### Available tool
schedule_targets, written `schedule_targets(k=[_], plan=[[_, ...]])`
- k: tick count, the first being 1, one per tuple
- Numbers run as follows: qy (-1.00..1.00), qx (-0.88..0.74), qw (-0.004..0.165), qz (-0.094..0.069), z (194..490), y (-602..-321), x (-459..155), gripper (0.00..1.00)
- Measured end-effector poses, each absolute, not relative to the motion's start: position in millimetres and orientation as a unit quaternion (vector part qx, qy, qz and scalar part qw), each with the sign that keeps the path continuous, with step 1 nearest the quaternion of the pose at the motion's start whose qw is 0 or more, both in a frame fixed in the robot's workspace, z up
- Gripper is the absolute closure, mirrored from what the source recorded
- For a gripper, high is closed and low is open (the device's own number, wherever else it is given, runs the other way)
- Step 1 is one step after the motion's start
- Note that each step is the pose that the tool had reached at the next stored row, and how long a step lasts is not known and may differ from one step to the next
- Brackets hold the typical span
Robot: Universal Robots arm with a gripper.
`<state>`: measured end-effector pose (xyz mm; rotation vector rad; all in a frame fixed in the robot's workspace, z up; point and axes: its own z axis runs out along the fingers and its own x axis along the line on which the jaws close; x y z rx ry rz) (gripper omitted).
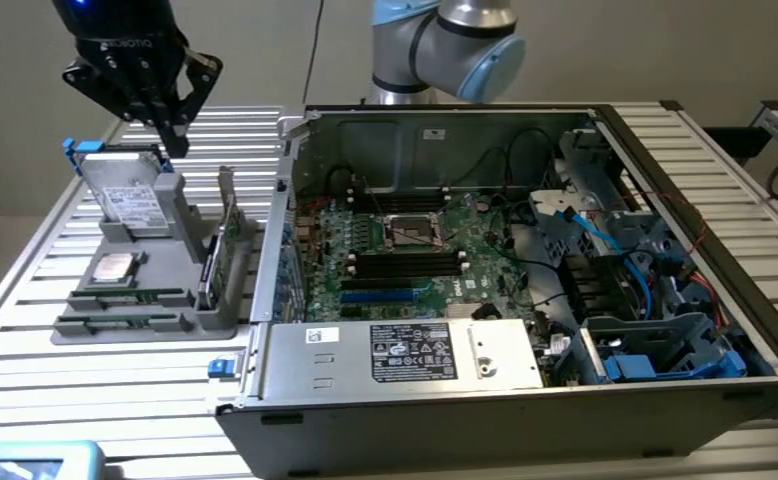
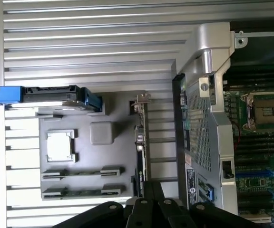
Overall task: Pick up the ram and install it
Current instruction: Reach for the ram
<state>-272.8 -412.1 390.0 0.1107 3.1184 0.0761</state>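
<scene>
Slatted metal table (image 1: 29,310) bears grey tray (image 1: 162,262) holding the ram (image 1: 122,322)

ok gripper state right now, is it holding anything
gripper: jaws closed, holding nothing, hovering above the grey parts holder

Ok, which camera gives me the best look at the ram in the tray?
Wrist view: it looks straight down on the ram, full length in the gray tray. The exterior view shows the ram slanted, a thin green strip.
</scene>
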Motion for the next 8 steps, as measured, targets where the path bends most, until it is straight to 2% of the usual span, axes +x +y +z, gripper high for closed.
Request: schedule_targets(k=[8], plan=[[0.999,0.035,0.01,0.024,386,-424,-287,0.89]])
